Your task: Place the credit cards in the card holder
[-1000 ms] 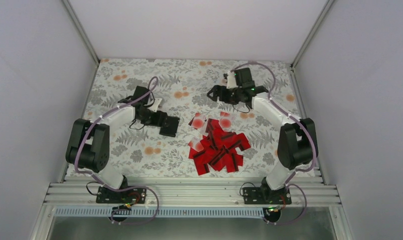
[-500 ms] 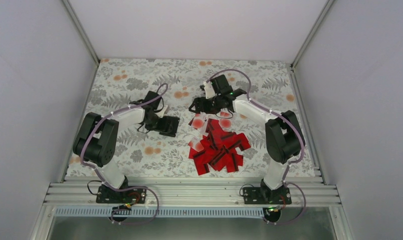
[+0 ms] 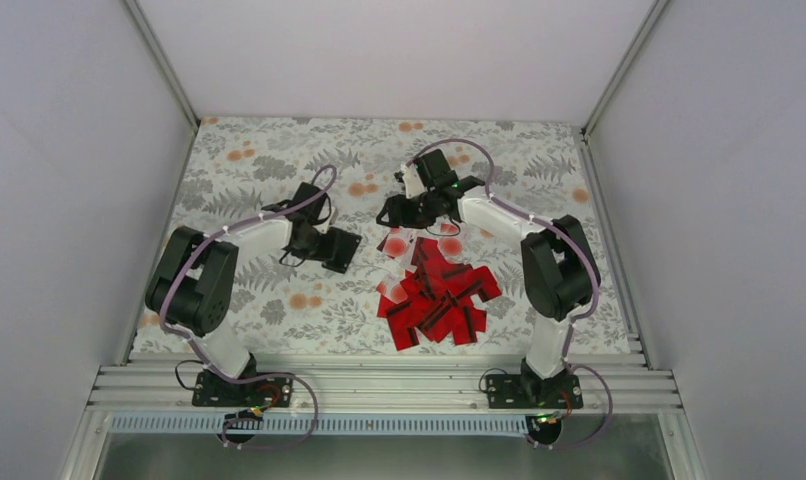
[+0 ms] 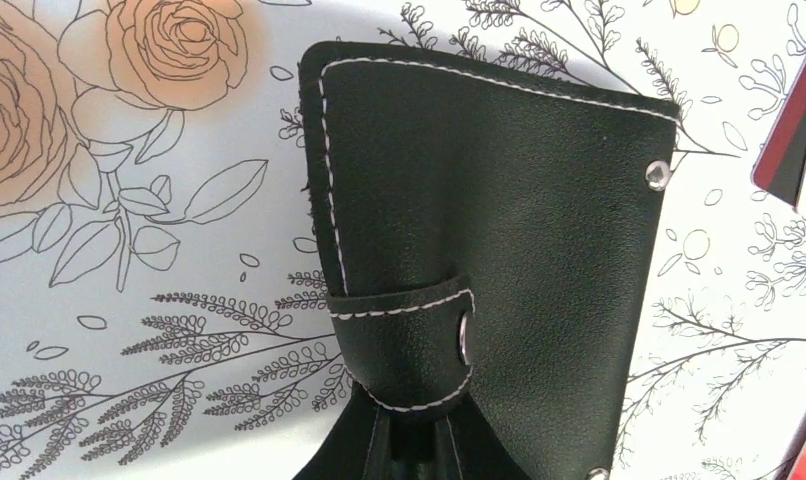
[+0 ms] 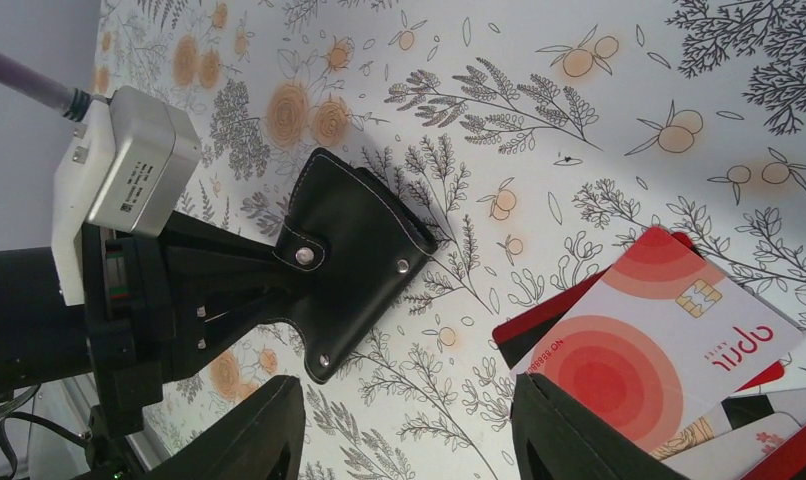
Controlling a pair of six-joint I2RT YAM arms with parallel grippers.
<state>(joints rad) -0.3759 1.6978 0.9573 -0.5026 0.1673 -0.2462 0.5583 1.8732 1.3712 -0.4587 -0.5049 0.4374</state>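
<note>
The black card holder (image 3: 341, 249) lies folded on the flowered cloth, left of centre. My left gripper (image 3: 324, 243) is shut on its near edge by the snap strap (image 4: 409, 340); the leather hides the fingertips in the left wrist view. The credit cards (image 3: 439, 295) lie in a red heap with black stripes to the right of the holder. A few cards lie face up, white with red circles. My right gripper (image 5: 404, 390) hovers open over the cloth between holder (image 5: 354, 250) and heap, its right finger (image 5: 569, 430) just above one such card's corner, nothing between its fingers.
The cloth (image 3: 279, 160) covers the whole table, walled in by white panels on three sides. The left arm's wrist camera block (image 5: 129, 170) sits close to the right gripper. An aluminium rail (image 3: 379, 385) runs along the near edge.
The left gripper has closed on the card holder's edge. The right arm has swung a short way left and nearer, from behind the card heap to its back left corner, its jaws narrowing somewhat.
</note>
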